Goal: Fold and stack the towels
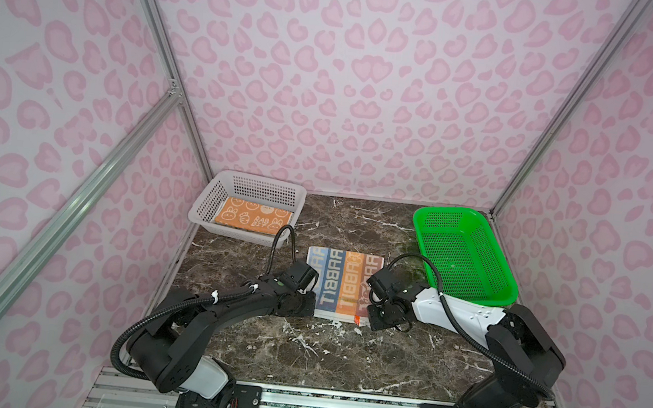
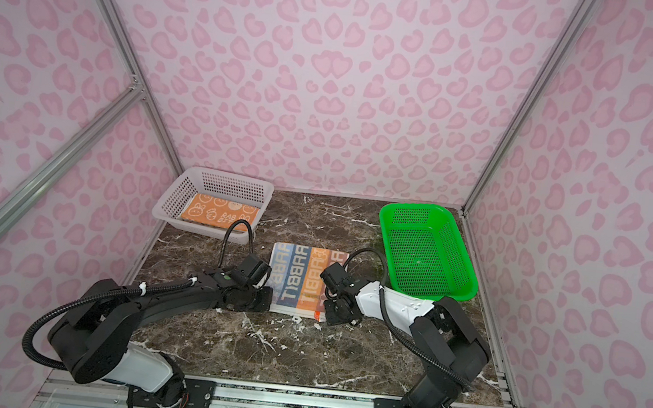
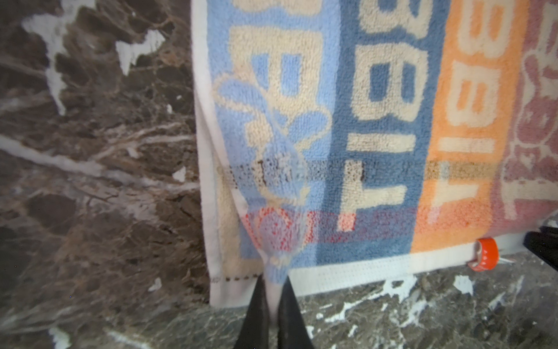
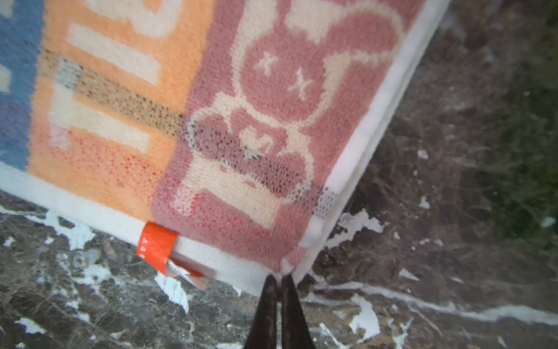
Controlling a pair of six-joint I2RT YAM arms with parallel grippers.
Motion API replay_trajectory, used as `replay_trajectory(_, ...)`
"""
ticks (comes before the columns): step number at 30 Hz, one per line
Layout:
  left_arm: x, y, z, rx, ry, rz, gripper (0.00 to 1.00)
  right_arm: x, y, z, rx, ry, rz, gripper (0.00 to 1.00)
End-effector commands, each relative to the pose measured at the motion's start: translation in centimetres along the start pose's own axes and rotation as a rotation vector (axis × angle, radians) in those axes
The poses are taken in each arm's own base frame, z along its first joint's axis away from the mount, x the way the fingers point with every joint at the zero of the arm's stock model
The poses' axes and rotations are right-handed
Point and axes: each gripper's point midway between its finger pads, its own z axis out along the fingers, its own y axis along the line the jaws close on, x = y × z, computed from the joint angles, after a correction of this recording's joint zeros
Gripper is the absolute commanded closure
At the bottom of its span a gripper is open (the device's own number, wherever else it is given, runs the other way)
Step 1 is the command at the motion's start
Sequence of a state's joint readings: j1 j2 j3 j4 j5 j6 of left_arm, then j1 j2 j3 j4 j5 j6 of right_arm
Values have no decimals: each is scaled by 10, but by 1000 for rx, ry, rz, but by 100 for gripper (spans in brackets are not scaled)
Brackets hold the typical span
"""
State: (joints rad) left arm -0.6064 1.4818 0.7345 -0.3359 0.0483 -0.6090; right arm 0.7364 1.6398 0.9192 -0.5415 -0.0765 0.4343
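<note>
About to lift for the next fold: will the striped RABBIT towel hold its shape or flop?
Probably floppy: the striped towel tents up where the left claw pinches its corner, so its middle should sag. Likely light, being thin terry. The edge by the right claw looks double-layered, so layers may slide apart.

A dark brown marble counter (image 1: pixel 341 353) with white veins carries a white perforated basket (image 1: pixel 260 189) at its far left corner and a green perforated basket (image 1: pixel 440 220) at its far right, well apart. Pink leopard-spotted walls (image 1: pixel 350 90) on aluminium struts (image 1: pixel 172 89) enclose it.
</note>
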Motion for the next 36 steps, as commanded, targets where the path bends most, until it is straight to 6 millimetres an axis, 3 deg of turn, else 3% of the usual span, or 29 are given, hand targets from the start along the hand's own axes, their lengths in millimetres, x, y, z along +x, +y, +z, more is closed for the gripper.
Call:
replay_trajectory(1,2,9,2,-45,4,-11,87,10,-12,2,51,33,8,100)
replay_trajectory(6,3,9,1,-44,6,-16,75,11,-11,3,45,36,8,100)
replay_trajectory(15,-4,3,-12,-19,-27,-12,47,10,-9,-1,35,26,11,80)
replay_trajectory(17,-7,4,-17,-27,-38,-5,40,9,-9,-3,36,20,12,72)
replay_trajectory(19,-11,7,-25,-52,-55,5,30,7,-9,-8,34,11,12,58)
replay_trajectory(21,-17,11,-35,-85,-84,11,15,2,-7,-20,22,-21,18,42)
replay_trajectory(22,-21,10,-38,-82,-97,9,1,-2,-5,-26,10,-41,23,36)
replay_trajectory(25,-32,-11,-47,74,-119,-48,2,-18,8,-47,-83,-119,50,10)
replay_trajectory(27,-42,-28,-53,214,-134,-110,2,-30,18,-60,-187,-174,89,1)
replay_trajectory(32,-65,-55,-64,377,-179,-186,2,-58,30,-83,-448,-290,227,1)
replay_trajectory(36,-73,-58,-56,424,-180,-239,2,-67,32,-86,-553,-330,294,1)
